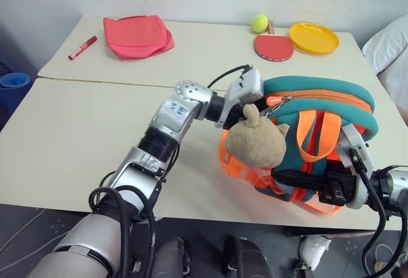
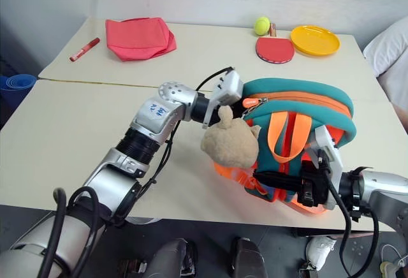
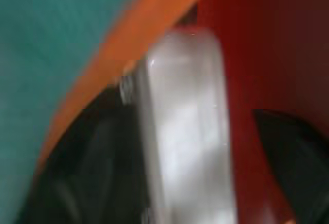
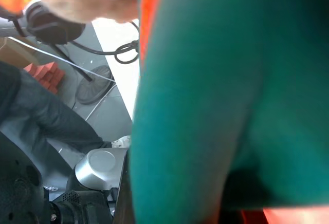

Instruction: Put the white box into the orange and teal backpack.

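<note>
The backpack (image 1: 331, 93) is teal with orange straps and zipper trim, and a tan plush bear (image 1: 255, 143) hangs on it. Along the table's far edge lie a red-pink cloth (image 1: 137, 36), a red marker (image 1: 82, 48), a yellow-green tennis ball (image 1: 259, 23), a red paddle (image 1: 274, 47) and a yellow plate (image 1: 313, 37)

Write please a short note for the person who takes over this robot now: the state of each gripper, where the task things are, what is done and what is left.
Left gripper: reaches into the opening of the orange and teal backpack; its fingers are open.
Right gripper: shut on the lower front of the backpack, at its orange straps.
Backpack: stands at the near edge of the table, the plush bear hanging at its front.
White box: in the left wrist view it lies inside the backpack, against the red lining.
Done: the box appears to be in.
Left: probably draw out the left arm and let go of the backpack.
</note>
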Controlling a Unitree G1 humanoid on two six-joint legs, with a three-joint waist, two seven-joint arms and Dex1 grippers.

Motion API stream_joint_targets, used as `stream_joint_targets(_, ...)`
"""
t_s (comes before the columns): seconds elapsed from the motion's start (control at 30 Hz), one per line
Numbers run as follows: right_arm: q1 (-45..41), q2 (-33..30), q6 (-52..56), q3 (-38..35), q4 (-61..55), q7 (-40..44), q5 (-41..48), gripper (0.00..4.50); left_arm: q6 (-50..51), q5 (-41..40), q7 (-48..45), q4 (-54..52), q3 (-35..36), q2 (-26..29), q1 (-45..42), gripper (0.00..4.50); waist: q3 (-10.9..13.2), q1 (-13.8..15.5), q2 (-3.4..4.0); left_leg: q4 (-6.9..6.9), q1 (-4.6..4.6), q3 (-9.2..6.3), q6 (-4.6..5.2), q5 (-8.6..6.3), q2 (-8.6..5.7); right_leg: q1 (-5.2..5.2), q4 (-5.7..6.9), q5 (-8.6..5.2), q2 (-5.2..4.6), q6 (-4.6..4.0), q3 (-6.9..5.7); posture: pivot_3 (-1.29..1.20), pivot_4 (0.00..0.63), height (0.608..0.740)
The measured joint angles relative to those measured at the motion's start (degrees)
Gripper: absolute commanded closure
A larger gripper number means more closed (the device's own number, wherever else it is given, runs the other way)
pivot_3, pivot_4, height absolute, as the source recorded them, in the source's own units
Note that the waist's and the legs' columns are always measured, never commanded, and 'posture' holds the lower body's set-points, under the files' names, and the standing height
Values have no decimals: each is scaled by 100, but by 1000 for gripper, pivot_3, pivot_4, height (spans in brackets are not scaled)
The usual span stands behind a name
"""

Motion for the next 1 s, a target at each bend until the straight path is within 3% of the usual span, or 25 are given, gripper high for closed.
stream_joint_targets(0.23,102,0,-124,-68,9,-27,-153,4500,-866,-648,-1539,361,1002,1139,175,9,-1,-5,3,0,6,2,-7,4,0,1,2,-1,4,-1,-32,0,150,740)
stream_joint_targets(0.37,80,62,-217,-54,38,-43,-272,4500,-1017,-786,-1579,277,1172,1607,504,9,-1,30,3,1,4,-11,-2,6,-11,12,11,0,3,0,-28,0,150,740)
stream_joint_targets(0.6,-107,119,-289,146,130,-77,-356,4500,-542,-1435,-1311,-2158,1162,1298,1371,9,-2,10,4,4,6,-20,-1,7,-12,26,13,3,3,6,-17,0,150,740)
stream_joint_targets(0.87,-142,118,-284,164,174,-46,-365,4500,-1532,-910,-474,-2731,726,674,1982,9,-2,18,4,4,12,-19,-4,13,-12,25,2,3,6,5,-15,0,150,740)
stream_joint_targets(1.0,-207,279,-309,177,255,-89,-356,4500,-2327,-450,-164,-2301,508,322,2009,881,-2,31,4,4,11,-20,0,15,-14,26,1,4,5,4,-18,0,150,740)
